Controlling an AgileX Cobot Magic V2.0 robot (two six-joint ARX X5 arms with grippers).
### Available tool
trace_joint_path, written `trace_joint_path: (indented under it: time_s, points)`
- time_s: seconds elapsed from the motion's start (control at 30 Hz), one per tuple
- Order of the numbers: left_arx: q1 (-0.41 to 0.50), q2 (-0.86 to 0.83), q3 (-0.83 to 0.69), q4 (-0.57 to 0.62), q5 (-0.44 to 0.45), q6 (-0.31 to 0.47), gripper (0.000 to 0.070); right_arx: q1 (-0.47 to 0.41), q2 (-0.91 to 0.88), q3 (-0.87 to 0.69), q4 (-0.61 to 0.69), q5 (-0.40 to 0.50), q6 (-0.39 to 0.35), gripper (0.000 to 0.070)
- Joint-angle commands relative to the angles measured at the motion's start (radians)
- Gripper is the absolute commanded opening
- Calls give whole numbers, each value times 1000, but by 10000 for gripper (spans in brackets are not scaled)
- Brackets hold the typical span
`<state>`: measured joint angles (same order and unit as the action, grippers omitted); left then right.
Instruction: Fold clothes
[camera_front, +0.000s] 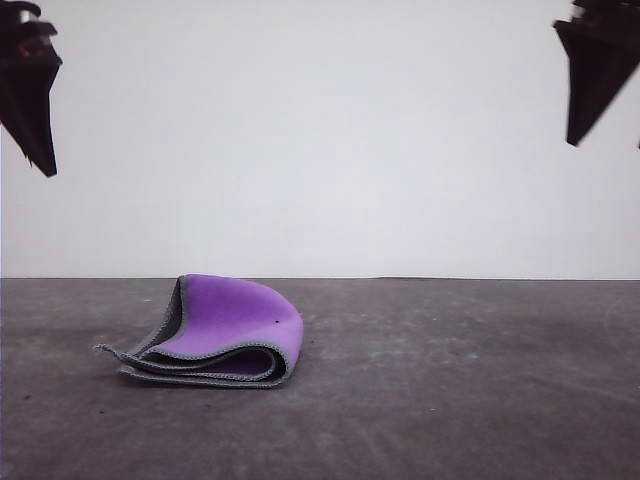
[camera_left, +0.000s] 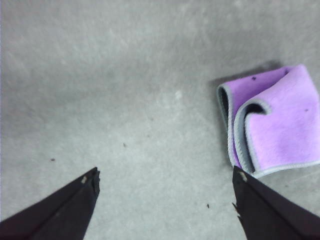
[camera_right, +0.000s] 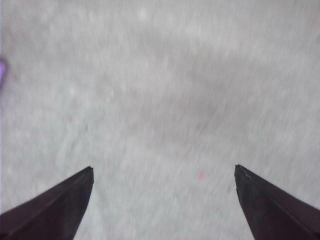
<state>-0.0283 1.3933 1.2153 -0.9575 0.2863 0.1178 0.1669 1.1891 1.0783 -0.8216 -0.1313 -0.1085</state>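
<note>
Cloth (camera_front: 225, 330) folded purple-out on the table (camera_front: 450, 390), left of centre — nearer the left gripper (camera_left: 165, 180), raised with fingers spread, empty. Right gripper (camera_right: 162, 172) likewise spread, empty — apparently farther off.

Plain white wall (camera_front: 320, 140) behind a grey, scuffed, speckled tabletop (camera_front: 450, 380) under even light

Even, soft light; faint shadow beside the cloth (camera_front: 225, 330); right wrist view smeared — motion blur
</note>
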Motion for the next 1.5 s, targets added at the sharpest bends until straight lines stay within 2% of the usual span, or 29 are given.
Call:
trace_joint_path:
  time_s: [0.0,0.17,0.3,0.33,0.37,0.4,0.43,0.53,0.97,1.1,1.47]
  points:
    - [2,0,9,13,-2,1,516,1,-27,-37,39,-1,-8,569]
    - [2,0,9,23,-1,0,516,0,-109,-172,177,-2,25,529]
    - [2,0,9,23,0,-3,506,0,-119,-192,196,-2,42,423]
    - [2,0,9,23,1,-4,464,0,-119,-192,199,-2,44,351]
    - [2,0,9,22,3,-3,366,0,-119,-192,202,0,44,223]
    - [2,0,9,23,3,-3,168,0,-119,-192,205,0,42,86]
    - [2,0,9,24,3,-3,35,0,-119,-192,209,1,40,4]
    - [2,0,9,24,3,-2,5,0,-119,-192,212,1,41,16]
    - [2,-3,9,43,-2,-7,6,0,-120,-192,287,13,41,12]
    - [2,-3,11,42,-1,-3,6,1,-120,-192,263,8,77,12]
    - [2,-3,11,42,0,-3,6,1,-120,-192,261,1,79,12]
